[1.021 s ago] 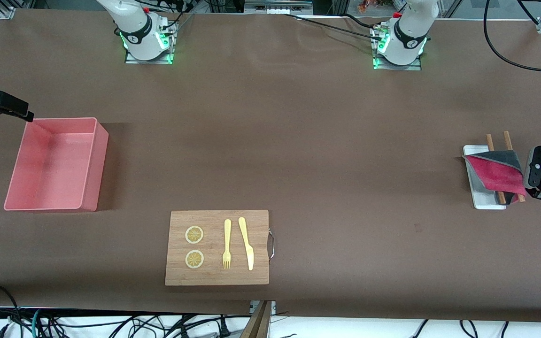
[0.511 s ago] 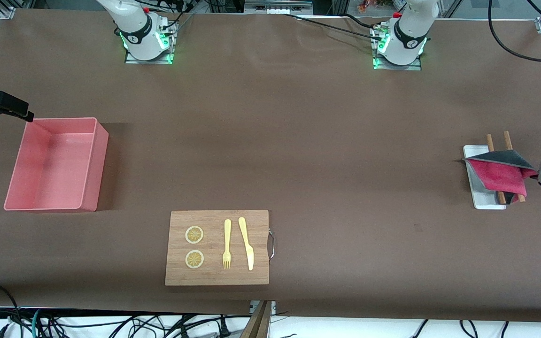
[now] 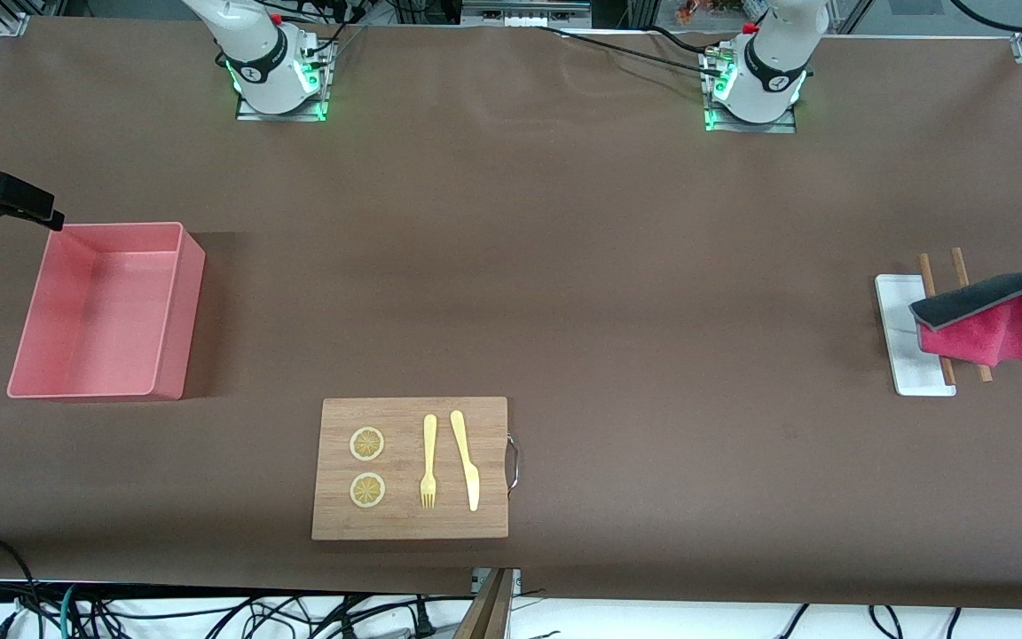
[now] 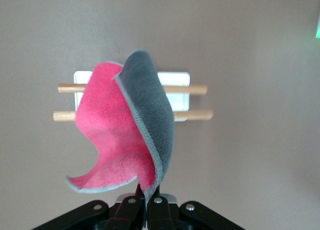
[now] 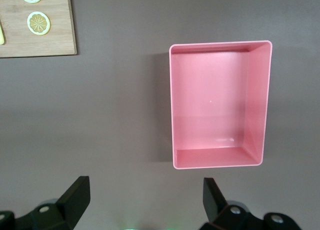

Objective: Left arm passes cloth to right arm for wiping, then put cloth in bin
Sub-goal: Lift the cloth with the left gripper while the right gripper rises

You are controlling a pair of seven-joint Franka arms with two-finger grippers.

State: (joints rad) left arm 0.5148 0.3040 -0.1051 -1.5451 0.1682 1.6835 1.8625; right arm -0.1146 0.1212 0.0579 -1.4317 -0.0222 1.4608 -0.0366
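Note:
The cloth (image 3: 999, 324), dark grey on one face and crimson-pink on the other, hangs in the air over the white tray (image 3: 901, 364) at the left arm's end of the table. My left gripper (image 4: 147, 197) is shut on the cloth (image 4: 125, 135); it is outside the front view. The salmon-pink bin (image 3: 183, 311) stands empty at the right arm's end. My right gripper (image 5: 145, 195) waits open high over bare table beside the bin (image 5: 215, 105), with nothing between its fingers.
Two wooden sticks (image 3: 926, 271) lie across the white tray (image 4: 180, 79). A wooden cutting board (image 3: 409, 524) with two lemon slices, a fork and a knife lies near the front camera. My right gripper (image 3: 5, 200) juts in beside the bin.
The left gripper has lifted the cloth off the tray and sticks and moved out of the front view past the table's end. The right arm has not moved.

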